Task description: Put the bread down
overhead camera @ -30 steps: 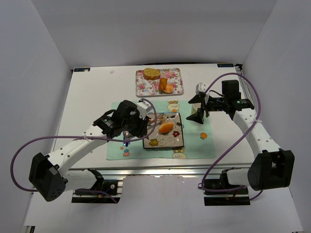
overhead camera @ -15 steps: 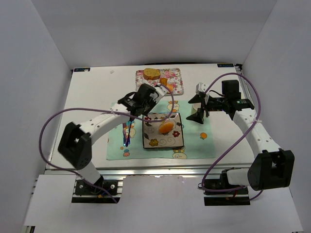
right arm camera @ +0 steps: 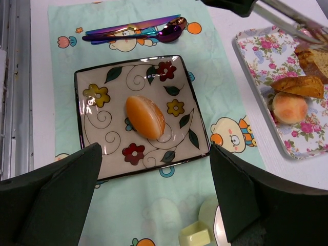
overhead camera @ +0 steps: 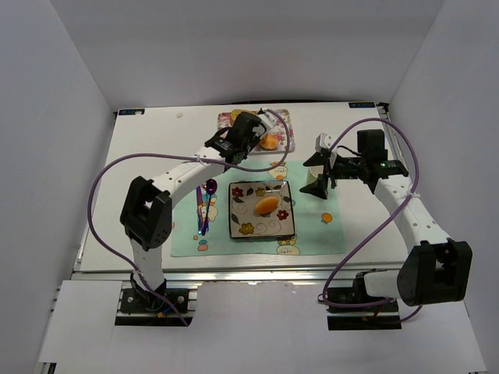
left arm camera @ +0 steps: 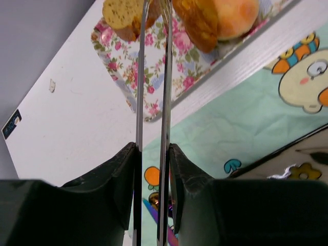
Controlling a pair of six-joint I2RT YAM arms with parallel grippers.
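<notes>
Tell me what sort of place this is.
Probably a lab robot cell staged as a dining table: plain white walls enclose it, and a cartoon placemat carries a square plate, with bread on a floral tray behind.

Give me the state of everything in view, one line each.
Left gripper: jaws clamped on the tongs.
Right gripper: jaws open, empty.
Tongs: tips at the bread slice; grip unclear.
Bread slice: lying on the floral tray.
Bun: resting on the square plate.
Cutlery: lying on the placemat, beside the plate.
</notes>
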